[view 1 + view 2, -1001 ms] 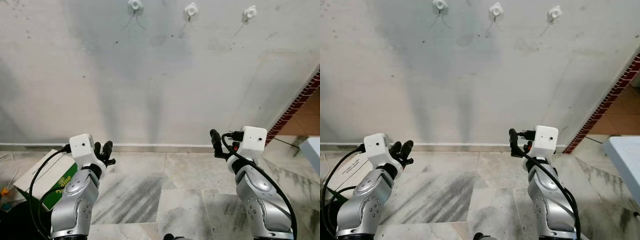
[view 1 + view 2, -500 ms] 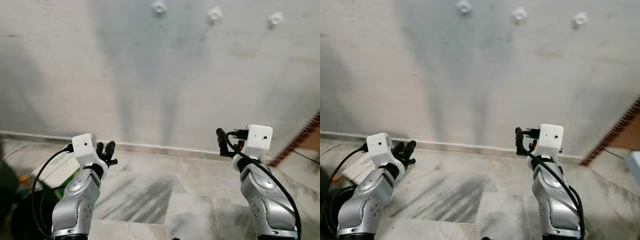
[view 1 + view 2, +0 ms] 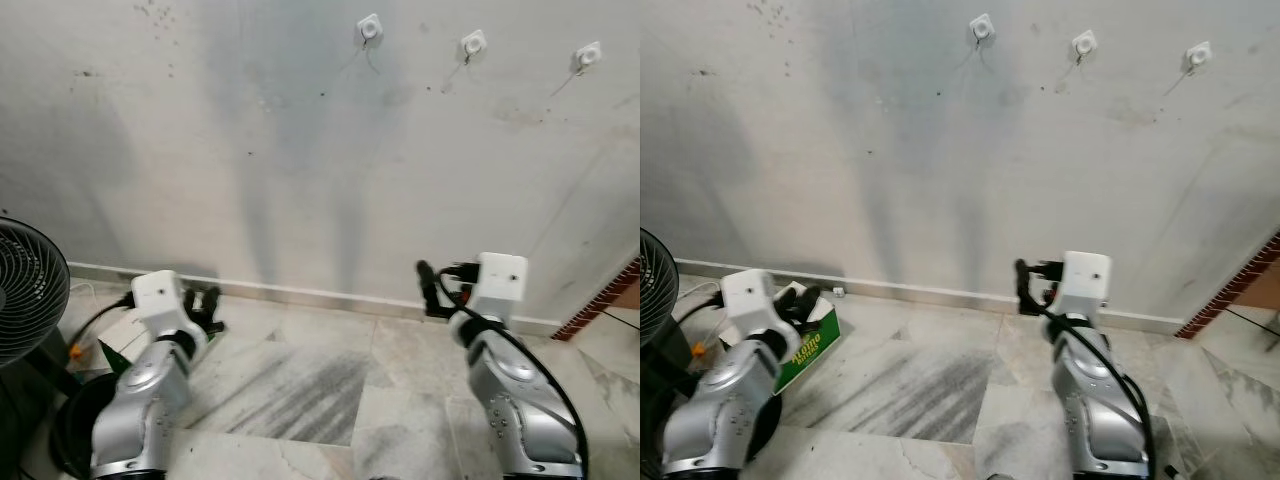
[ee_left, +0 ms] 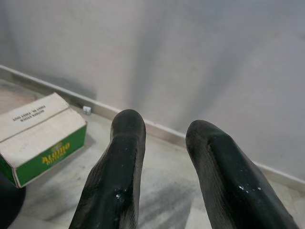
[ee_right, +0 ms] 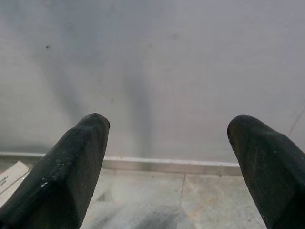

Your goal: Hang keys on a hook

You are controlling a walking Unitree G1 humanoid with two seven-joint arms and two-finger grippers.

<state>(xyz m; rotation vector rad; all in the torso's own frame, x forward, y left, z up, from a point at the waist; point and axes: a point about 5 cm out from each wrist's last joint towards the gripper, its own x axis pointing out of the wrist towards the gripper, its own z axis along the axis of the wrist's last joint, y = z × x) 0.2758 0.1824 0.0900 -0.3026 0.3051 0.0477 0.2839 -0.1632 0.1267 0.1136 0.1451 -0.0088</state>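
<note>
Three white hooks [image 3: 369, 27] [image 3: 473, 43] [image 3: 588, 55] sit in a row high on the grey wall, each with a thin wire prong. No keys can be seen. My left gripper [image 3: 205, 304] is held low, in front of the skirting; in the left wrist view its fingers [image 4: 125, 143] stand a little apart with nothing between them. My right gripper [image 3: 427, 286] is raised a little higher, pointing at the wall below the hooks. In the right wrist view it [image 5: 169, 121] is wide open and empty.
A black fan [image 3: 22, 290] stands at the far left, its dark base [image 3: 60, 440] by my left arm. A green and white box [image 3: 812, 338] lies on the marble floor near the left gripper. A brick-patterned edge [image 3: 600, 300] borders the wall at the right.
The camera has swung left: the hooks sit further right in the picture, and the fan has come into view. Both arms keep the same pose and finger gap.
</note>
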